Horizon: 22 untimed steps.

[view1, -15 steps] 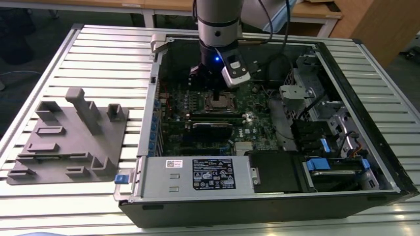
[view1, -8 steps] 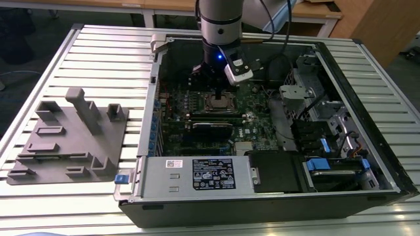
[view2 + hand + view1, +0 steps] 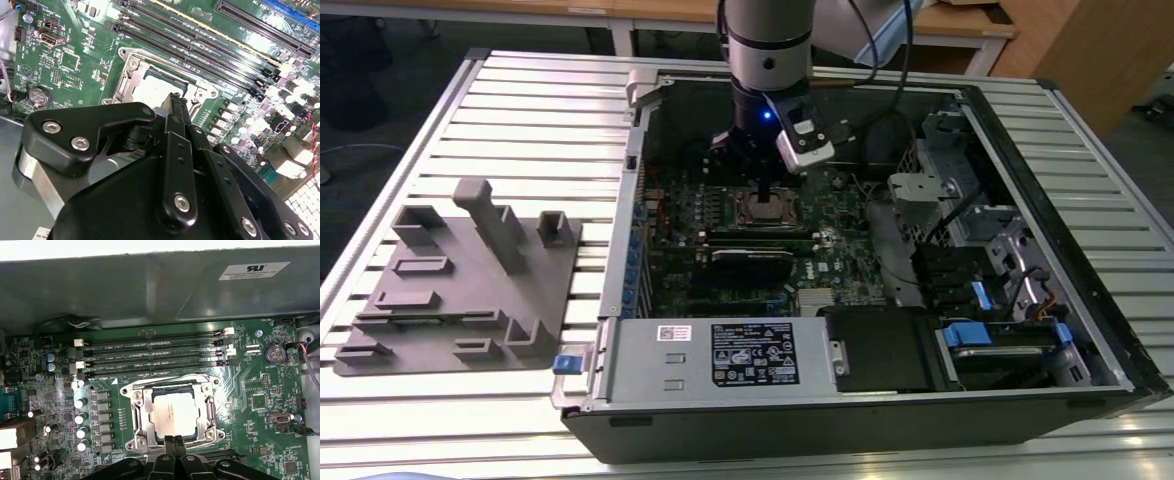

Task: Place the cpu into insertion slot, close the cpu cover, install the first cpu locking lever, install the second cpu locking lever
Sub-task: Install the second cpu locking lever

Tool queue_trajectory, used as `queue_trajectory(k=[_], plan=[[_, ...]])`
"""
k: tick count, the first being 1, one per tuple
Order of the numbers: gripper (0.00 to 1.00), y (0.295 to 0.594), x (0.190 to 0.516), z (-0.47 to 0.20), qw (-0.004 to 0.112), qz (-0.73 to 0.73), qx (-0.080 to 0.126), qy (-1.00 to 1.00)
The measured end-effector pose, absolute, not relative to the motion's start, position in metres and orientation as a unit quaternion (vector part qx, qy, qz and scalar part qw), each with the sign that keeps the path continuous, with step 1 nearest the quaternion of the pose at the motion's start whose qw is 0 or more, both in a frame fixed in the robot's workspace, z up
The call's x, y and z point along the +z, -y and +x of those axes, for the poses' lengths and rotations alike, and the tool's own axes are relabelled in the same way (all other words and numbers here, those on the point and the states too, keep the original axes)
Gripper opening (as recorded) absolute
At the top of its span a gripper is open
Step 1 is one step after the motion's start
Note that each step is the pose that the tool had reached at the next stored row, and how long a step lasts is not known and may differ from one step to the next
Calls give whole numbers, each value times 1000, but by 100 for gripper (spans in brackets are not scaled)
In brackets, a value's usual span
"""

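Observation:
The cpu (image 3: 172, 412), with its dull silver top, lies flat in the insertion slot (image 3: 770, 209) on the green board inside the open case. The cpu cover (image 3: 137, 412), a silvery frame, lies down around the cpu, whose top shows through its cut-out; both appear again in the second wrist view, the cpu (image 3: 159, 90) and the cpu cover (image 3: 125, 82). My gripper (image 3: 174, 439) hangs straight over the socket's edge, its black fingers shut together with nothing between them. Their tip (image 3: 175, 101) sits just at the frame's rim. In the exterior view the gripper (image 3: 765, 192) stands just above the socket.
Black memory slots (image 3: 155, 352) run alongside the socket, and a row of capacitors (image 3: 80, 417) stands on another side. Case walls surround the board; a labelled power supply (image 3: 720, 355) and drive bays (image 3: 987, 280) fill the case front and the exterior view's right. A grey fixture block (image 3: 467, 280) sits on the table.

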<state>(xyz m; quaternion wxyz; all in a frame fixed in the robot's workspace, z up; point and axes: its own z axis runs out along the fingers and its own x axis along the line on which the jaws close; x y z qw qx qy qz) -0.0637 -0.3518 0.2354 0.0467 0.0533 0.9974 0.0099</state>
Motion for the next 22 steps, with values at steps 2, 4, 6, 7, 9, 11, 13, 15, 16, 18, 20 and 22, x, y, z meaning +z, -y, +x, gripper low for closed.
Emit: queue_trajectory(k=[2, 4, 6, 7, 9, 11, 13, 15, 16, 18, 20, 22], plan=[[11, 352, 235, -64, 47, 53, 10, -997], [11, 352, 235, -64, 47, 53, 10, -997], [11, 352, 235, -64, 47, 53, 10, -997], [11, 352, 235, -64, 47, 53, 10, -997], [11, 352, 235, -64, 47, 53, 10, -997], [11, 351, 235, -63, 47, 53, 10, -997], [11, 350, 235, -61, 47, 53, 10, -997], [11, 348, 235, -58, 47, 53, 10, -997], [11, 348, 235, -56, 47, 53, 10, -997], [11, 348, 235, -54, 47, 53, 10, -997], [11, 348, 235, -54, 47, 53, 10, -997], [11, 348, 235, -54, 47, 53, 10, -997]])
